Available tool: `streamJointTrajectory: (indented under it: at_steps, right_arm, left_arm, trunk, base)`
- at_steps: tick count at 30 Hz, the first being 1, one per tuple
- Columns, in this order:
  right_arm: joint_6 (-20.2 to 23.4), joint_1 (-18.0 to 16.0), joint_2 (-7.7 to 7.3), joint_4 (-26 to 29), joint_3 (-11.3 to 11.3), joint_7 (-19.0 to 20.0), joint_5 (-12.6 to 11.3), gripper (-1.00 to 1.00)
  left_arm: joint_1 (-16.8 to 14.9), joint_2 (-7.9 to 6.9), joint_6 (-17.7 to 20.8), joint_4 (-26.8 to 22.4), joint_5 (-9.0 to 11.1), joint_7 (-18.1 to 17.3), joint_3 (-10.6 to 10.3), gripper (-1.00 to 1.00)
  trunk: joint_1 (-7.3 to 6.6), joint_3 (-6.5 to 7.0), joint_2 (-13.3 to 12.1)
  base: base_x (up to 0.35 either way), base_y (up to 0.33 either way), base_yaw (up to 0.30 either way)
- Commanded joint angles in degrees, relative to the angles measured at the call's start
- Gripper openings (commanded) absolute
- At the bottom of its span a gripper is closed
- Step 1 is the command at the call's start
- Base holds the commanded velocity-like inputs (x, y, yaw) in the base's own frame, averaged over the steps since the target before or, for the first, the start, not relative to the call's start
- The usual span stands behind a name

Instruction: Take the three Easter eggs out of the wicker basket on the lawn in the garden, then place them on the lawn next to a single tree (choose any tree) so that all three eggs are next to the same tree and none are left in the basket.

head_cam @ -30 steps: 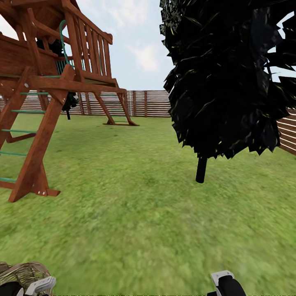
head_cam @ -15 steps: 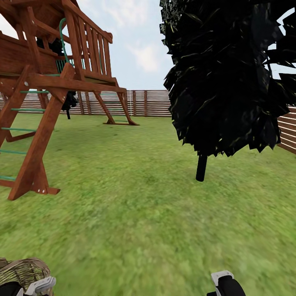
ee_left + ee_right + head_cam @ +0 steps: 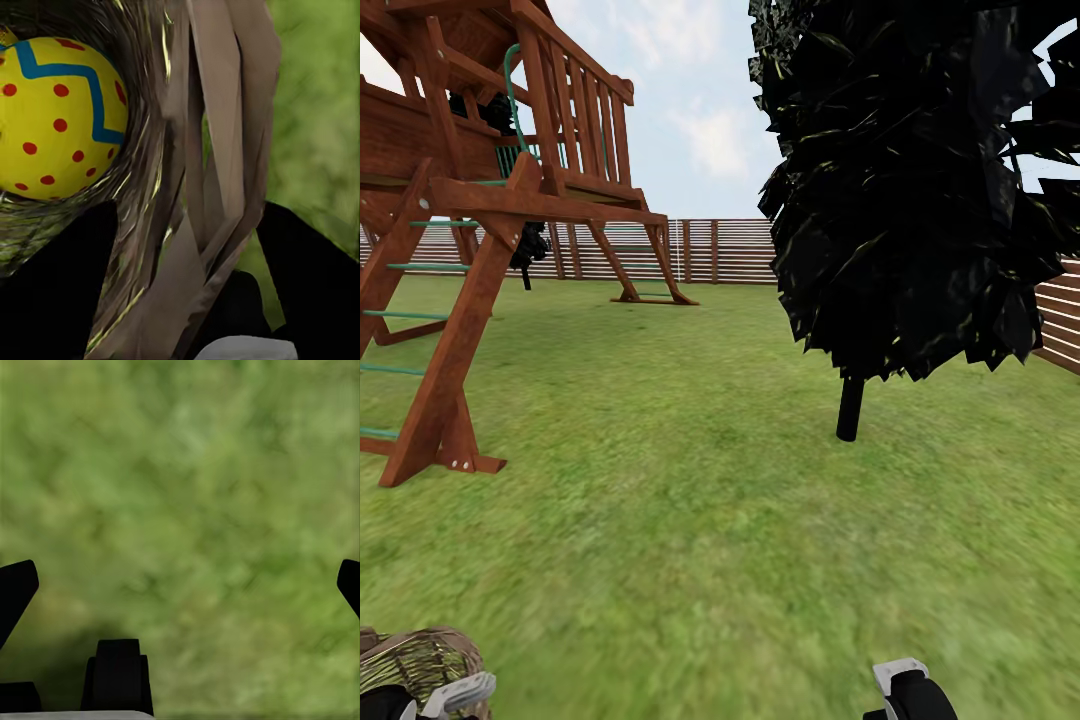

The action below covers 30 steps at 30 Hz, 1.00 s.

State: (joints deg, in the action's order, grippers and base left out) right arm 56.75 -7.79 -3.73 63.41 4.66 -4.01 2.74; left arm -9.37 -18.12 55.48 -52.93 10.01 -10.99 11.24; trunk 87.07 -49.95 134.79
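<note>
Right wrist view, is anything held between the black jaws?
No, the right gripper has its jaws wide apart over bare green grass lawn.

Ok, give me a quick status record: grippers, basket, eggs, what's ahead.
left gripper: shut on the wicker basket rim, carrying it
right gripper: open, nothing between its fingers, over the lawn
Easter egg: one visible inside the basket, yellow with red dots and a blue zigzag; other eggs cannot be seen
ahead: black-leaved tree to the right, wooden play tower to the left, fence behind
</note>
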Motion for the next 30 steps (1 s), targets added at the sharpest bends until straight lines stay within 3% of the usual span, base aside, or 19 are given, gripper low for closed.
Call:
streamJointTrajectory:
  at_steps: [1, 24, 25, 30]
  right_arm:
    - [0.3, 0.0, -0.05, 0.0, 0.2, 0.0, 0.2, 1.0]
    - [0.3, 0.0, -0.05, 0.0, 0.3, 0.0, 0.2, 1.0]
    - [0.2, 0.0, -0.14, 0.0, 1.8, 0.0, 0.2, 1.0]
    - [0.3, 0.0, -0.14, 0.0, 1.8, 0.0, 0.2, 1.0]
  left_arm:
    - [0.0, 0.0, 0.3, 0.0, 0.6, -0.2, 0.1, -1.0]
    - [0.0, -0.29, 0.3, 0.0, 0.6, -0.1, 0.2, -1.0]
    - [0.0, -0.18, 0.3, 0.1, 0.6, -0.1, 0.2, -1.0]
    - [0.0, -0.17, 0.3, 0.3, 0.6, -0.1, 0.1, -1.0]
  trunk:
    - [-0.01, -0.06, 0.0]
    - [-0.01, -0.06, 0.0]
    - [-0.01, -0.06, 0.0]
    - [-0.23, 0.12, -0.4]
  base:
    - [0.0, 0.0, 0.0]
    - [0.0, 0.0, 0.0]
    - [0.0, 0.0, 0.0]
    - [0.0, 0.0, 0.0]
